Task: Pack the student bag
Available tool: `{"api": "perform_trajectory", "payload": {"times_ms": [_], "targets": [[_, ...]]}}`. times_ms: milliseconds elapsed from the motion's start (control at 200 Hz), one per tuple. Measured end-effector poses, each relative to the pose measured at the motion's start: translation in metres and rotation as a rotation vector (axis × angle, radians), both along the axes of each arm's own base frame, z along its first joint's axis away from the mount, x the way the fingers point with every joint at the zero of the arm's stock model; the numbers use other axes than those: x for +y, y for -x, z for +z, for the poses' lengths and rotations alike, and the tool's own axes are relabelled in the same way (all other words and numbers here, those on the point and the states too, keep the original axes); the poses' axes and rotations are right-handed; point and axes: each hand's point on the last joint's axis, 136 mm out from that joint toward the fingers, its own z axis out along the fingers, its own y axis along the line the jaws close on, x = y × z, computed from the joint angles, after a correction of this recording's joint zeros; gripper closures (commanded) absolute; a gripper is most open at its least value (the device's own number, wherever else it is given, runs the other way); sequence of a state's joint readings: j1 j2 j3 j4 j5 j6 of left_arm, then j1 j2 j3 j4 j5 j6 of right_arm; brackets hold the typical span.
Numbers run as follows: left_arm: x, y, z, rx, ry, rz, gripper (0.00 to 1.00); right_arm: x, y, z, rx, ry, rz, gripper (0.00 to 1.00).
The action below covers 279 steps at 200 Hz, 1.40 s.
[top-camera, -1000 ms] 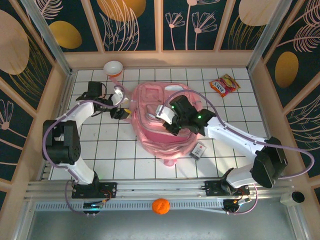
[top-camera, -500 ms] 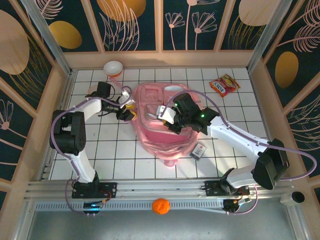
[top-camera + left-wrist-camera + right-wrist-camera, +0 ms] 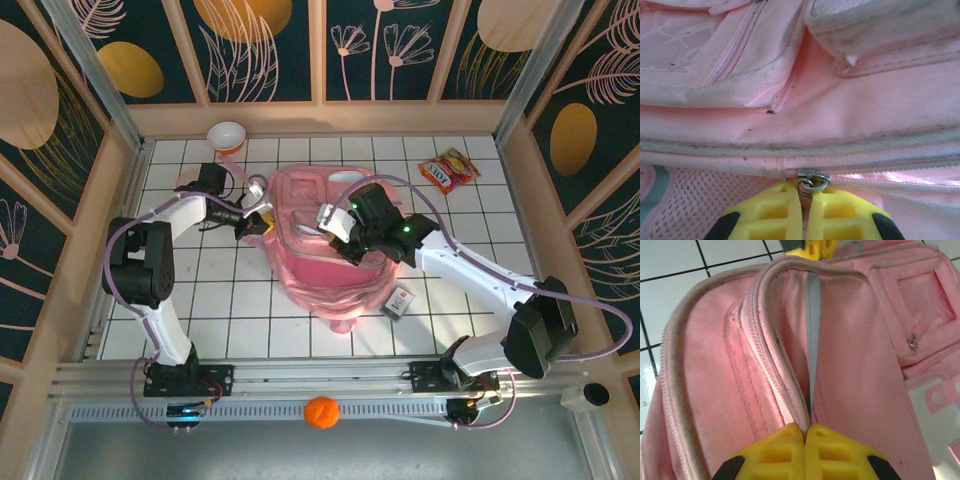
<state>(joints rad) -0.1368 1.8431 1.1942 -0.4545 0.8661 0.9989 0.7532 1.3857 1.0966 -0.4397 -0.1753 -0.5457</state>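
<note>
Left and right jaws pinch the student bag (image 3: 312, 272), contents hidden.

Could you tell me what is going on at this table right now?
Two robot arms are working on a pink backpack lying on the tiled table. The left gripper is shut on the metal zipper pull at the bag's left edge. The right gripper pinches a fold of fabric on top. A snack packet and a small box lie outside the bag, not yet packed.
</note>
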Motion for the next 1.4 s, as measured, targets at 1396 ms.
{"api": "perform_trajectory", "payload": {"times_ms": [1396], "targets": [[0.021,0.048,-0.004,0.103,-0.03,0.467,1.0,0.082,0.014,0.002,0.721,-0.67,-0.68,0.92]]}}
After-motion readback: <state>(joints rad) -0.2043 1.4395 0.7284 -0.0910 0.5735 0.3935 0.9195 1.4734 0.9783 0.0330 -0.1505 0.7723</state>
